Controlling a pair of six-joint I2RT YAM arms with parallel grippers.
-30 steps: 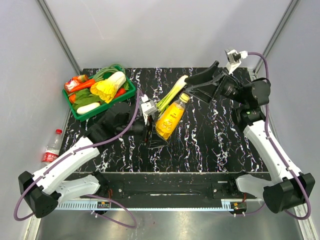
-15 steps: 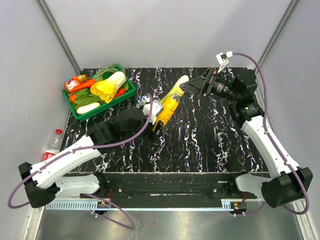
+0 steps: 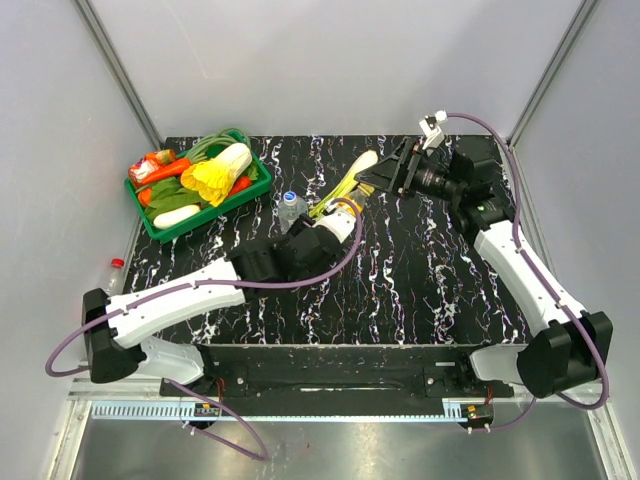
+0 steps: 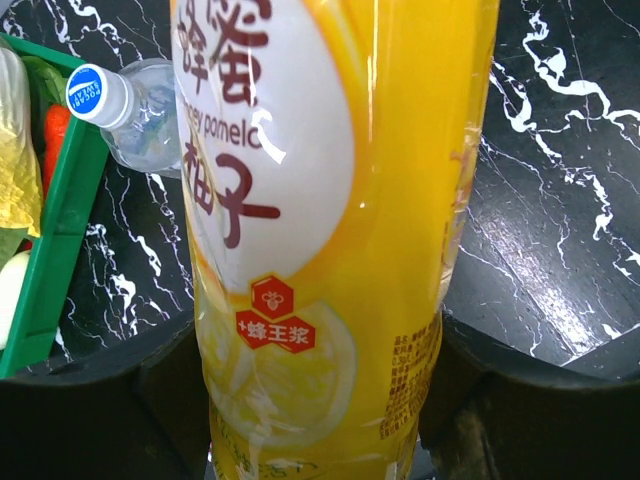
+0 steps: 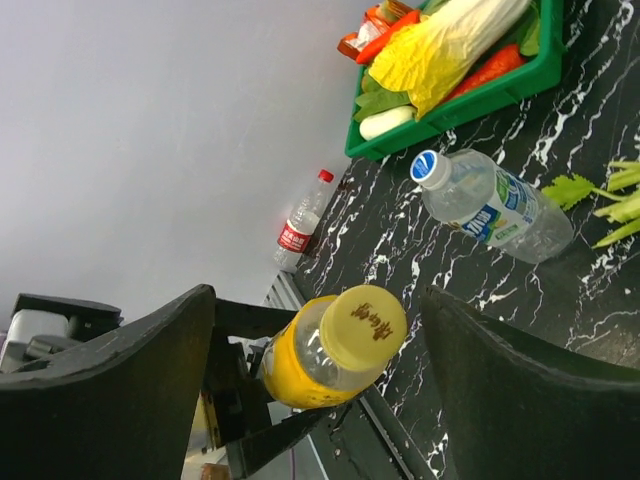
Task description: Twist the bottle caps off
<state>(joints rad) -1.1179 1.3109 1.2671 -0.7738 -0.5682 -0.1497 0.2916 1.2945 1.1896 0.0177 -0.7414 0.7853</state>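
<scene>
Right wrist: right tool (image 5: 315,310) gaping wide either side of yellow cap (image 5: 368,325), no contact. Left tool (image 4: 320,390) clamped low on juice bottle (image 4: 330,200), lifted off bench (image 5: 480,290). Prob. full, heavyish, slick, squashy walls; pinch cap by its side.

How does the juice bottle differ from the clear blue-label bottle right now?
The juice bottle is orange-yellow with a yellow cap; the clear blue-label bottle has a blue-and-white cap. The juice bottle is clamped in the left gripper, its cap between the open fingers of the right gripper; the clear bottle sits untouched on the table. Both are capped.
</scene>
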